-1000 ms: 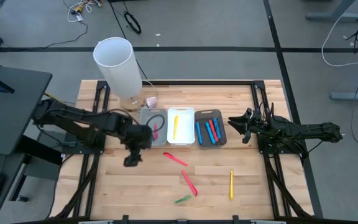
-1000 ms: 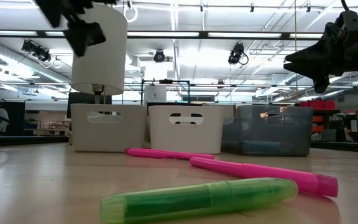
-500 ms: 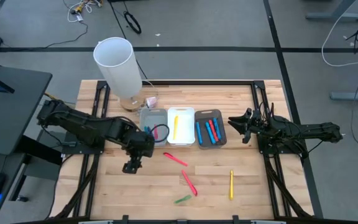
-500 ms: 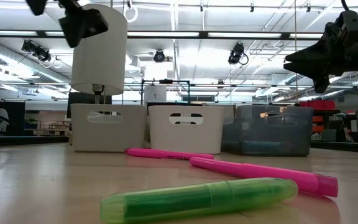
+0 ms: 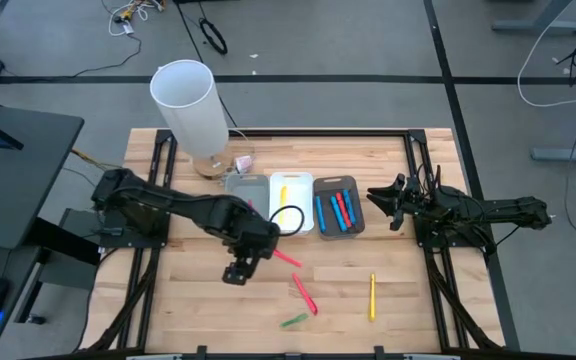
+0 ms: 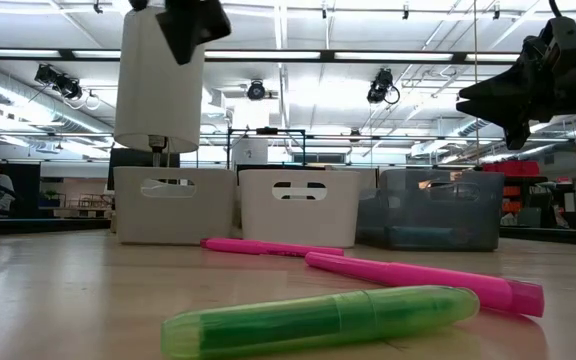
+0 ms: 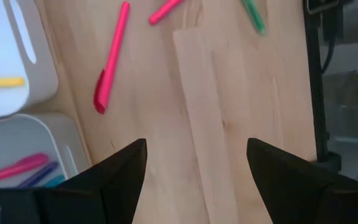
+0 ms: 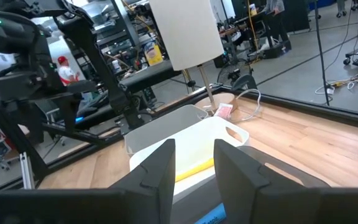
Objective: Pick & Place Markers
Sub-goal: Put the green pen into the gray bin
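Left gripper [image 5: 236, 272]: dark two-finger gripper hanging above the pale wooden table [image 5: 188, 300], fingers [image 7: 117, 171] spread wide apart and holding nothing, just short of the loose markers.
Right gripper [image 5: 380, 203]: parked over the table's right side beside the bins, fingers fairly close together with nothing visibly between them.
Nearest target: thin pink marker [image 5: 282, 256] lying flat on the wood just in front of the white middle bin [image 5: 291, 180]; in the left wrist view [image 7: 110, 59] it lies ahead of the open fingers.
Long axis of target: diagonal in the high view, one end toward the bins, the other toward the table's front right.
Other loose markers: second pink marker [image 5: 305, 294] on a steeper diagonal; short green marker [image 5: 294, 320] near the front edge, nearly crosswise; yellow marker [image 5: 372, 296] lying front to back, well apart.
Risk, alignment: judged likely that fingers closing along the marker's length rather than across it would push it aside.
Risk, rolling: a round barrel may roll if only one finger touches first.
Risk, crowding: the bin stands near; a low approach could nudge its wall.
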Robot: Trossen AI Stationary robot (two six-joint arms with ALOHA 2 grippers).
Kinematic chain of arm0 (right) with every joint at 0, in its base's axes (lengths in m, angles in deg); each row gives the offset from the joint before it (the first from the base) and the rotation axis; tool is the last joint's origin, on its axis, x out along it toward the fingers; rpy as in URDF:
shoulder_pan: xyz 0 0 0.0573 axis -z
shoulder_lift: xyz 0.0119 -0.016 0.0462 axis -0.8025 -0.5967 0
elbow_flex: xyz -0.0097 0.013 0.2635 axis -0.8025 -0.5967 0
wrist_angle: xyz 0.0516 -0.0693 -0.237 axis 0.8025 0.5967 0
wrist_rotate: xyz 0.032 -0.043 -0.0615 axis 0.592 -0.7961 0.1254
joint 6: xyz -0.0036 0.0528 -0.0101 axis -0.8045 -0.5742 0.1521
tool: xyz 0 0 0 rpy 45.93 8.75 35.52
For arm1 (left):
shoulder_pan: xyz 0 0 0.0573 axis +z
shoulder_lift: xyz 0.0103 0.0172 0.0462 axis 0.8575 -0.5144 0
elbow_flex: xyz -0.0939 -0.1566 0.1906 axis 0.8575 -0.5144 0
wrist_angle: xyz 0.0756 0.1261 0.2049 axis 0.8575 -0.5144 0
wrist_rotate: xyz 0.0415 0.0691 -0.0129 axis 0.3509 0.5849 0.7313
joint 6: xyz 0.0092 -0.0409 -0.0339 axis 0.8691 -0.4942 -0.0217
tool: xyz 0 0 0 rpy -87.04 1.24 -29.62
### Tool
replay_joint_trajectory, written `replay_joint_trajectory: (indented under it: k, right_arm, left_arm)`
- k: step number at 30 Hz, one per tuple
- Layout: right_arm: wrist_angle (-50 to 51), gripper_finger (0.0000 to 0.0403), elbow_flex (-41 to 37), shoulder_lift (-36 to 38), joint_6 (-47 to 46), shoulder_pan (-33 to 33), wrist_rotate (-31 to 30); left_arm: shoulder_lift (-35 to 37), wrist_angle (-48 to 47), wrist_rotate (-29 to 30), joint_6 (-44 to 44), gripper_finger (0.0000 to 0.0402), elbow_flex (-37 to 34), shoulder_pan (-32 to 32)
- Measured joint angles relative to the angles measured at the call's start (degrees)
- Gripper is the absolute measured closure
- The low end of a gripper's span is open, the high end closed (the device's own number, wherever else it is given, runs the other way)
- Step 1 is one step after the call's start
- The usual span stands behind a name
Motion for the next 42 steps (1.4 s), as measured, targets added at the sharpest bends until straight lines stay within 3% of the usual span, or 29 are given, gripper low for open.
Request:
replay_joint_trajectory:
  k: [7, 15, 33, 42]
  right_arm:
    - [0.0, 0.0292, 0.0, 0.0, 0.0, 0.0, 0.0]
    - [0.0, 0.0292, 0.0, 0.0, 0.0, 0.0, 0.0]
    - [0.0, 0.0292, 0.0, 0.0, 0.0, 0.0, 0.0]
    - [0.0, 0.0292, 0.0, 0.0, 0.0, 0.0, 0.0]
  left_arm:
    - [-6.5, -2.3, -0.1, -11.2, 0.0122, 8.4, -0.1]
    - [-12.1, -3.2, 0.0, -17.9, 0.0122, 15.1, -1.9]
    - [-23.6, -3.8, 10.5, -35.7, 0.0122, 25.4, -8.5]
    - [-33.4, -3.6, 10.5, -37.2, 0.0122, 34.5, -10.8]
